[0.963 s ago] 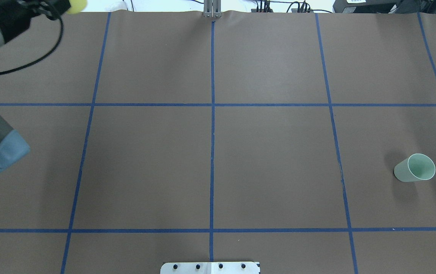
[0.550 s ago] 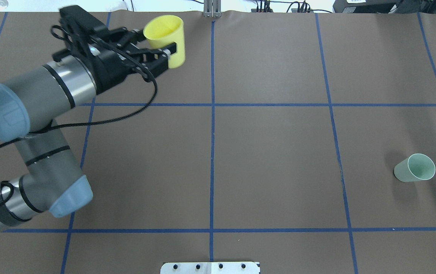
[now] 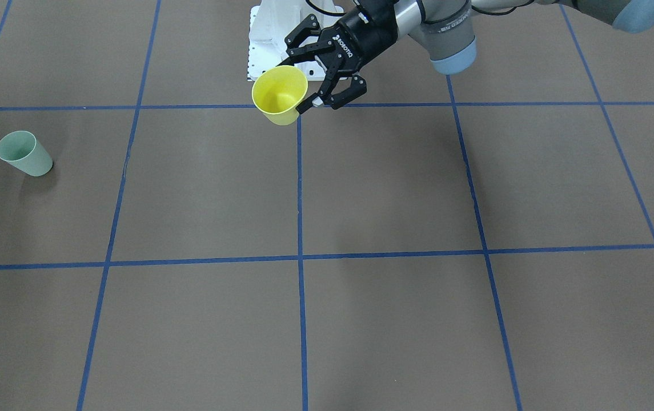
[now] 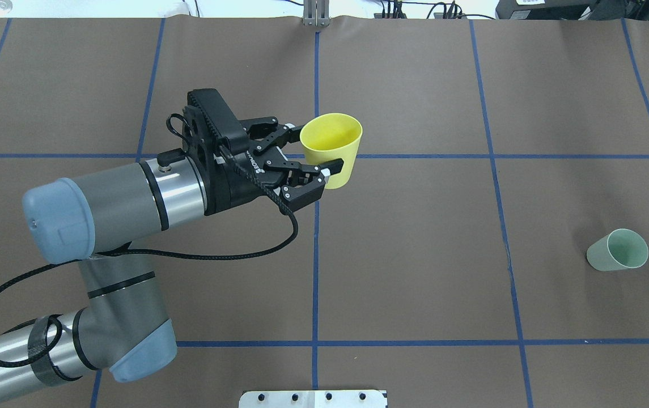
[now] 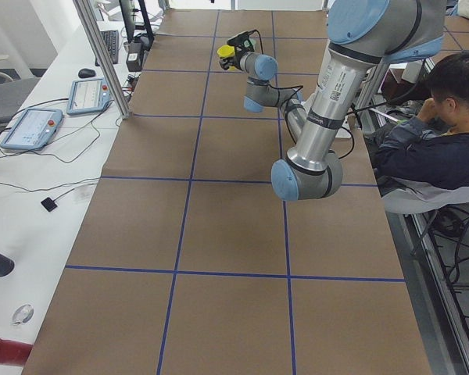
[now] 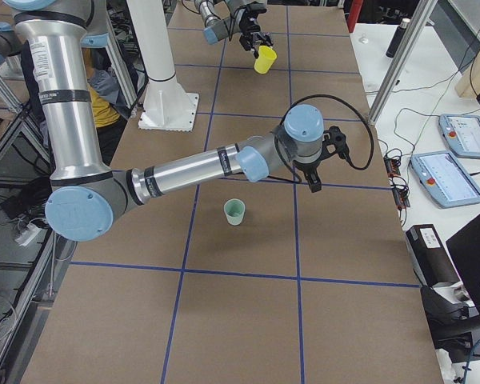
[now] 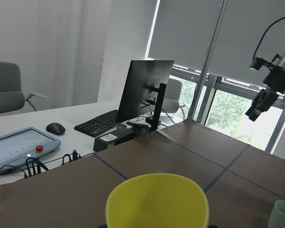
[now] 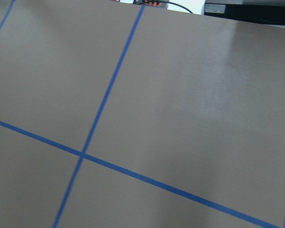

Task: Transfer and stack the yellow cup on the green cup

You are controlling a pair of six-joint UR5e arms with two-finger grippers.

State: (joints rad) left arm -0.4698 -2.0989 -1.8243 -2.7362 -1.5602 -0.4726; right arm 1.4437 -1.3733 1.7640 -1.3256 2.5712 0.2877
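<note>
**Item: left hand** [image 4: 314,148]. Clenched on the yellow cup [image 4: 333,141], one finger across the outer wall below the rim, the other on the wall's far side. The cup is carried mouth up, clear of the surface [image 4: 415,255].

**Change noted.** A second ago the hand and cup were at the far left corner of the surface, barely in view. Now they hang over the centre tape line [image 4: 316,255], nearer the robot. Judgement: pickup is done and the transfer is about half covered; stacking is not yet begun.

**Item: green cup** [image 4: 616,250]. Unmoved. It stands upright and mouth up on the surface, well apart from the hand, out beyond its fingertips and toward the robot's side.

**Item: right hand** [image 6: 314,178]. Held above the surface not far from the green cup, on the side away from the robot. It is open. Judgement: it is the one thing that might crowd the approach.

**Surroundings.** White mounting plate [image 4: 313,398] behind the hand; seated operator [image 5: 438,125] off the surface.
</note>
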